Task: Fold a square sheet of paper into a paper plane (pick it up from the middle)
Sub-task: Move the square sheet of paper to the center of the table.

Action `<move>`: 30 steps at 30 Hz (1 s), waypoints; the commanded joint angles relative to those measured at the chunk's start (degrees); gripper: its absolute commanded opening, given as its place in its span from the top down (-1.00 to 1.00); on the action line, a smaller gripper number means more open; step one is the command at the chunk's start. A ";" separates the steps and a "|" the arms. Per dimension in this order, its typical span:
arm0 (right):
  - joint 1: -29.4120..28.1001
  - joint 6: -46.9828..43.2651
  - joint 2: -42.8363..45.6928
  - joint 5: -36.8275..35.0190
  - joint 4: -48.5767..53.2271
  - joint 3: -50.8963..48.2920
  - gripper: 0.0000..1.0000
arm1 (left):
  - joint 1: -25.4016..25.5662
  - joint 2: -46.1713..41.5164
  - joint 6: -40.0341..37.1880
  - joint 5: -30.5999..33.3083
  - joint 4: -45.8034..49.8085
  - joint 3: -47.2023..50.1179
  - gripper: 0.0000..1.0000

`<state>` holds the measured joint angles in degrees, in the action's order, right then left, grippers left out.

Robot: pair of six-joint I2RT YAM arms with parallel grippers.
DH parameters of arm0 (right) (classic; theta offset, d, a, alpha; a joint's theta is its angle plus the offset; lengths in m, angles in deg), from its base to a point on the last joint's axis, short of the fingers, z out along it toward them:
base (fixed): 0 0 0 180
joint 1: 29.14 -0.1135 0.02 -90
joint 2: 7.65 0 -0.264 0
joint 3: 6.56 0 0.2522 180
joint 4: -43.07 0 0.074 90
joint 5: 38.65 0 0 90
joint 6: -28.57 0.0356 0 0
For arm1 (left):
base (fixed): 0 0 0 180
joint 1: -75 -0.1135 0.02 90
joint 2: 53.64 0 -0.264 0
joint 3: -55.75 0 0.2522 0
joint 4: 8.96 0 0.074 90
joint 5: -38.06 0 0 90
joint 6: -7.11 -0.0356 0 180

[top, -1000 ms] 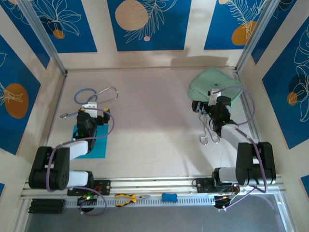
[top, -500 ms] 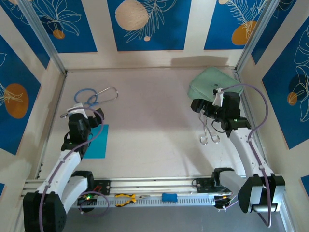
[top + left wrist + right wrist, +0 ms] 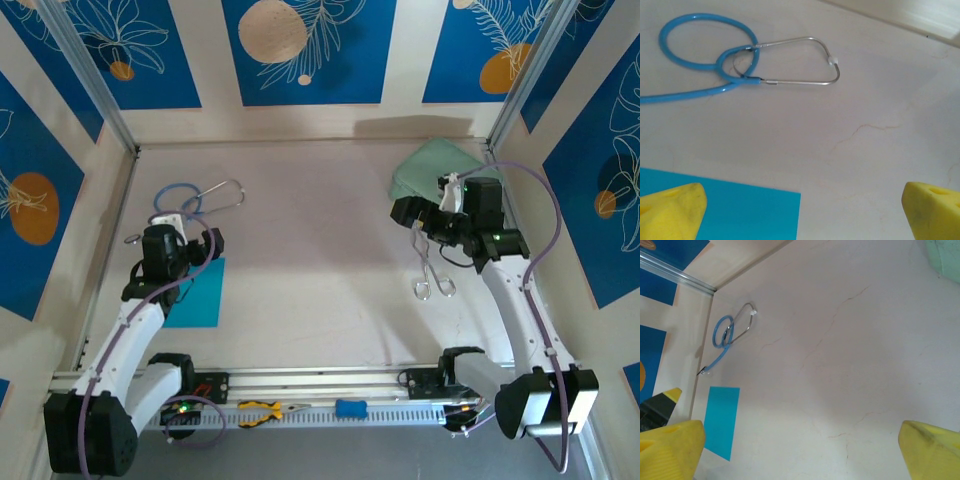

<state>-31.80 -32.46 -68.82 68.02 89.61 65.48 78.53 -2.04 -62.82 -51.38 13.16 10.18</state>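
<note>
The square sheet of paper (image 3: 203,295) lies flat and bright cyan on the table at the left, its near-left part hidden under my left arm. My left gripper (image 3: 188,240) hovers over the sheet's far edge, open and holding nothing. In the left wrist view the paper (image 3: 720,210) has one corner between the yellow fingertips (image 3: 675,210) of the left gripper (image 3: 802,210). My right gripper (image 3: 415,220) hangs open over the right side, far from the sheet. In the right wrist view the paper (image 3: 722,420) is a small strip at lower left, and the right gripper (image 3: 800,450) stands wide and empty.
A blue-tubed stethoscope (image 3: 200,197) lies just beyond the paper, also in the left wrist view (image 3: 740,65). A mint-green case (image 3: 430,170) sits at the back right, with metal scissors (image 3: 432,270) in front of it. Yellow pliers (image 3: 262,410) and a blue block (image 3: 350,408) rest on the front rail.
Both arms have unfolded and lifted from a tucked pose. The left wrist rose slightly over the paper, the right wrist rose more. Both grippers stayed open.
</note>
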 commanded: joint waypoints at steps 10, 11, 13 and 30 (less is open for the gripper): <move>-1.61 -0.36 -1.15 -2.48 7.21 2.16 -0.98 | -0.07 6.53 -0.36 -8.17 6.15 -7.82 -0.91; -1.70 -0.16 -1.06 -2.12 6.73 1.88 -0.98 | -0.06 7.74 -0.39 -8.99 6.40 -8.36 -0.89; -1.81 -0.47 -1.22 -1.43 6.33 1.58 -0.98 | -0.03 9.98 -0.30 -10.25 7.64 -9.73 -0.83; -14.76 1.58 -2.01 -2.29 -7.06 -4.97 -0.98 | 0.16 20.41 -0.83 -17.07 21.57 -16.58 -0.50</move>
<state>-45.11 -32.08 -70.29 63.86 86.40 61.72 78.55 15.64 -62.77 -65.83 29.88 -3.79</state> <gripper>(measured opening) 0.991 0.765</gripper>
